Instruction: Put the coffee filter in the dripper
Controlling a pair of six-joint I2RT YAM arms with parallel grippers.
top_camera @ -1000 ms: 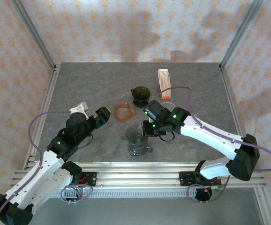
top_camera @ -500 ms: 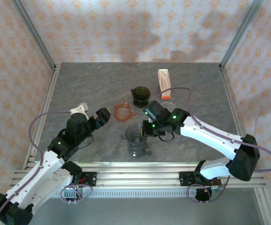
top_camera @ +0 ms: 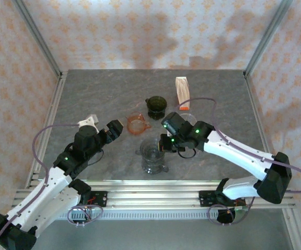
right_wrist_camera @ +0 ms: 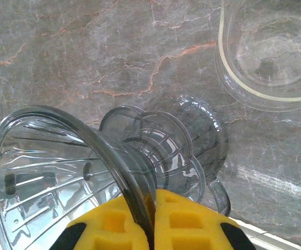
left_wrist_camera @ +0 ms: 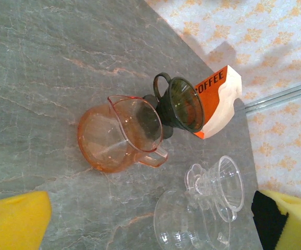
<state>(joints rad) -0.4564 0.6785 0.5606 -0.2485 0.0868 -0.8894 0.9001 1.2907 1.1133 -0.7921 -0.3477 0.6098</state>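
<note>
Little has changed in the last second, and we read it as a small adjustment. The right gripper (top_camera: 167, 141) has stayed in place, its elbow swinging outward a touch, and it still holds the clear dripper (right_wrist_camera: 51, 172). Its yellow pads (right_wrist_camera: 116, 229) are pinched narrow on the dripper's rim, one inside the cone and one outside. The dripper is upright, with its flanged foot over the mouth of the glass jug (top_camera: 153, 160). We cannot tell whether foot and jug touch.

For the task this means, in our judgement, that the dripper is already upright, but whether it is seated, and so ready to take a filter, stays open. The filters themselves, we take it, are in the filter box (left_wrist_camera: 218, 101) marked COFFEE. It stands at the far side of the table (top_camera: 98, 88), just beside the dark green dripper (left_wrist_camera: 182, 104) and well apart from both grippers.

Against the earlier frames, everything else matches. The left gripper (top_camera: 113, 130) hovers in the same spot, near the orange pitcher (left_wrist_camera: 122, 140), with its jaws spread wide and nothing between them. Pitcher, green dripper and box have not shifted. A clear dish (right_wrist_camera: 275, 52) lies on the table near the jug
</note>
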